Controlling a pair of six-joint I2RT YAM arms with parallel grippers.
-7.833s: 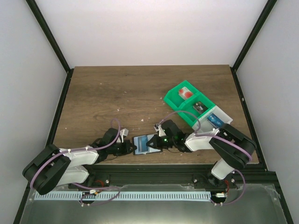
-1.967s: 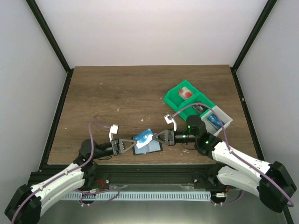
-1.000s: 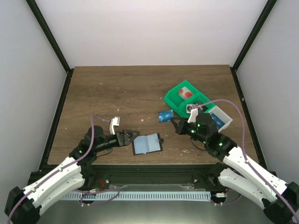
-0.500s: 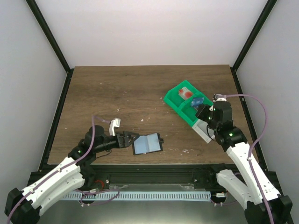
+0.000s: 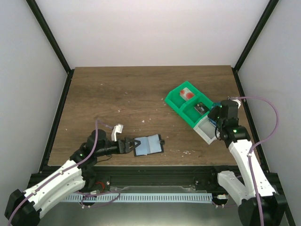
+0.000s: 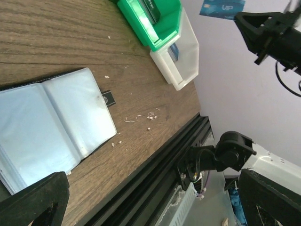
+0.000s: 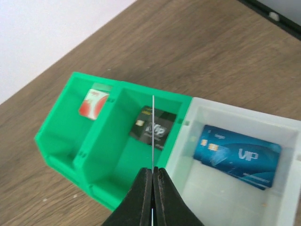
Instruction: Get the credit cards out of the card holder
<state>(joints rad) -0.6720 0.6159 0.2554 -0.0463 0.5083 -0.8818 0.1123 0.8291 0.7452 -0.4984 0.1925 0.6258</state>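
Observation:
The card holder (image 5: 148, 144) lies open on the table, pale blue-grey inside, and fills the left of the left wrist view (image 6: 51, 127). My left gripper (image 5: 130, 145) is open, its tips well above the holder's left edge, and holds nothing (image 6: 153, 197). My right gripper (image 7: 153, 172) is shut on a blue credit card (image 6: 222, 8), seen edge-on as a thin line (image 7: 153, 132). It hangs above the trays (image 5: 214, 114). Other credit cards lie in the trays: a red-and-white one (image 7: 94, 103), a black one (image 7: 151, 126) and a blue one (image 7: 237, 155).
A green two-compartment tray (image 5: 176, 106) stands at the right of the table with a clear-white tray (image 5: 205, 130) joined to its near end. Small crumbs dot the wood near the holder. The black table rail (image 6: 155, 169) runs along the near edge.
My right gripper has carried the blue card from the middle of the table rightward to above the trays. My left gripper has opened well above the holder's left edge.

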